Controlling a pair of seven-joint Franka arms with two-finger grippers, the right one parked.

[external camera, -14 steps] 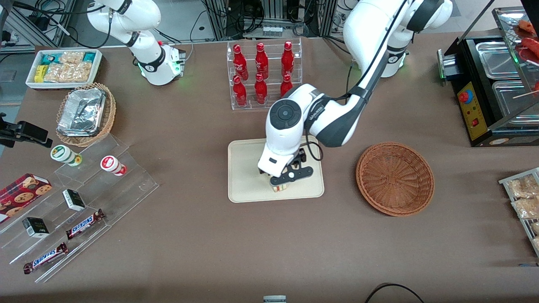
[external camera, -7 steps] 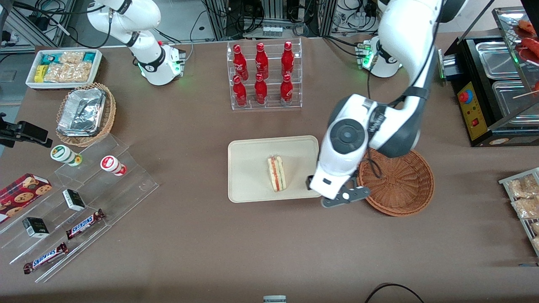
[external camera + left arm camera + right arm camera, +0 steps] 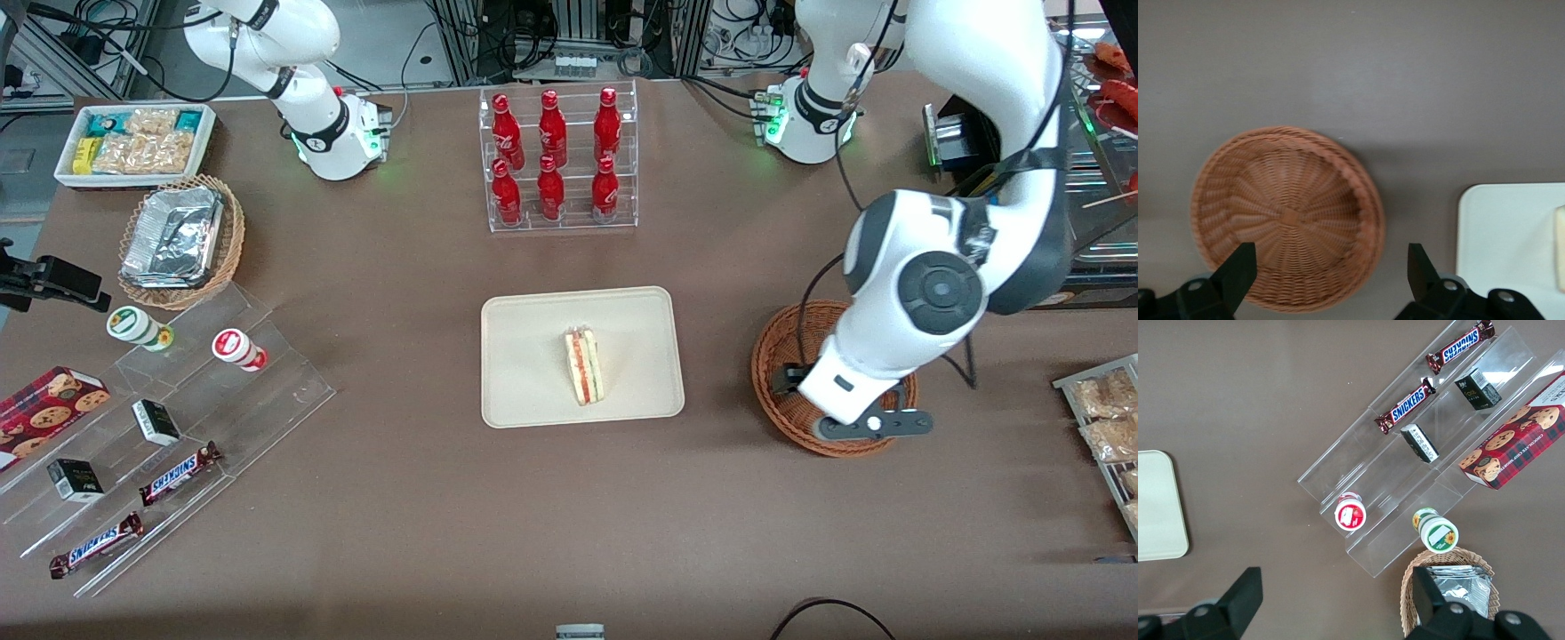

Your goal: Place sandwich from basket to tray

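The sandwich (image 3: 583,366), a pale wedge with a red and yellow-green stripe, lies on the beige tray (image 3: 524,356) at mid-table, nothing touching it. My left gripper (image 3: 871,425) hangs above the reddish-brown woven basket (image 3: 782,356), well away from the tray toward the working arm's end. In the left wrist view the gripper (image 3: 1330,273) is open, its black fingertips (image 3: 1238,270) wide apart with nothing between them. Below them sits the basket (image 3: 1285,213), with nothing in it. The tray (image 3: 1505,240) and an edge of the sandwich (image 3: 1560,247) show beside it.
A clear rack of red bottles (image 3: 558,160) stands farther from the front camera than the tray. Toward the parked arm's end are a tiered acrylic stand with snacks (image 3: 160,427), a tan basket of foil containers (image 3: 182,240) and a white snack bin (image 3: 133,142). A black food warmer (image 3: 1022,204) stands near the basket.
The gripper let go of the sandwich on the tray, rose, and swung toward the working arm's end to hang over the basket. The sandwich stays on the tray.
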